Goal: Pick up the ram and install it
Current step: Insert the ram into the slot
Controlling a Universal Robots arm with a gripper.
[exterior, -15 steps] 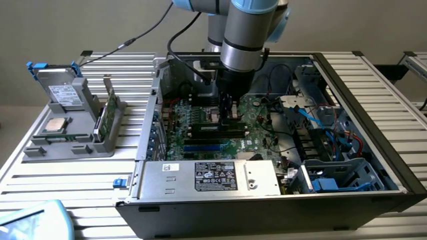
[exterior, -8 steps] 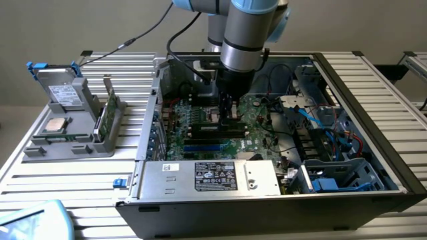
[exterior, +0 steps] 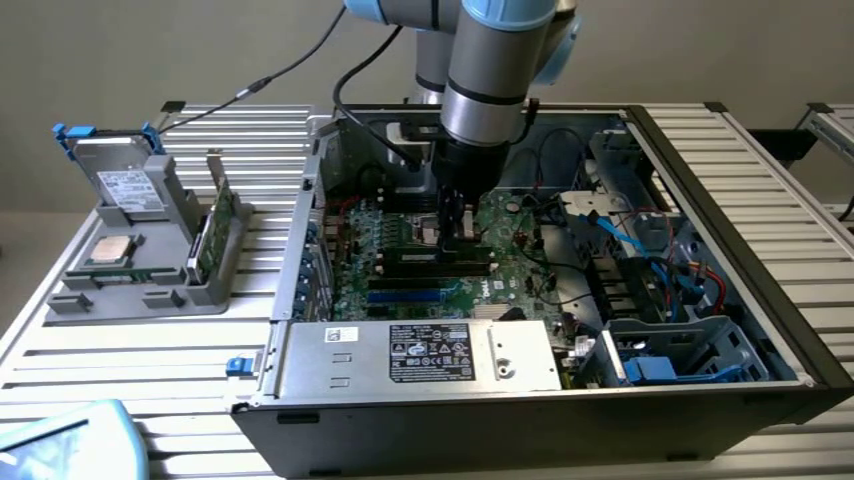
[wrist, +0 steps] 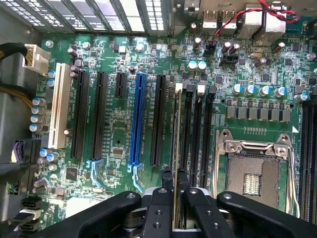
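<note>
Flanking ram (wrist: 177, 124): slots (wrist: 198, 139) (socket (wrist: 252, 181) near)

The arm (exterior: 487, 60) is built of smooth silver-grey tubes joined by rounded light-blue caps, with a thin black band (exterior: 483, 98) ringing the lowest tube and a darker black wrist section beneath it, while black cables (exterior: 344, 75) trail alongside. Seen from the wrist view, the hand (wrist: 174, 173) is matte black throughout, with two narrow, flat fingers (wrist: 167, 181) that have rounded tips and small round screw holes down their faces. Broad curved outer links (wrist: 99, 210) flank them on either side, each carrying a round pivot pin near its end.
</note>
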